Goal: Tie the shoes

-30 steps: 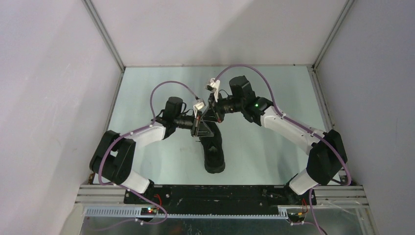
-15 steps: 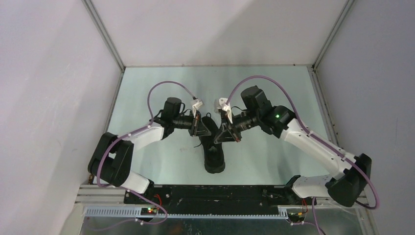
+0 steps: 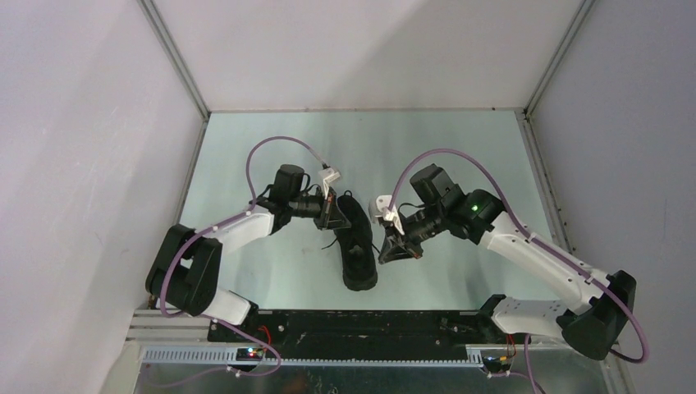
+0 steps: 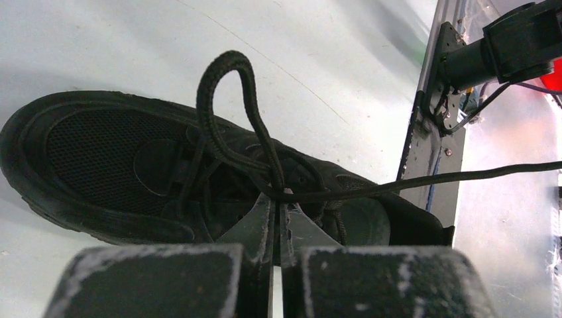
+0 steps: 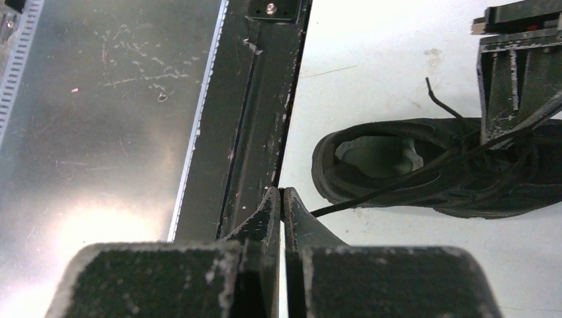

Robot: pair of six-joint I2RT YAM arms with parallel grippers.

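A black sneaker (image 3: 359, 250) lies mid-table with its heel toward the near edge. My left gripper (image 3: 330, 215) is at the shoe's laced part and is shut on the base of an upright lace loop (image 4: 222, 93), pinched at its fingertips (image 4: 278, 194). My right gripper (image 3: 391, 249) is to the right of the shoe, high over the table. It is shut on the end of a thin lace (image 5: 411, 179) that runs taut from the shoe (image 5: 424, 173) to its fingertips (image 5: 282, 193). The same taut lace (image 4: 464, 175) crosses the left wrist view above the shoe (image 4: 99, 156).
A black base rail (image 3: 369, 324) and a metal cable tray (image 3: 328, 357) run along the near edge. The rail (image 5: 255, 112) shows close behind the right gripper. Grey walls enclose the pale green table (image 3: 460, 156) on three sides.
My right gripper has swung from above the shoe's far end to the right and nearer, drawing the lace out taut. My left gripper has hardly moved and still holds the loop.
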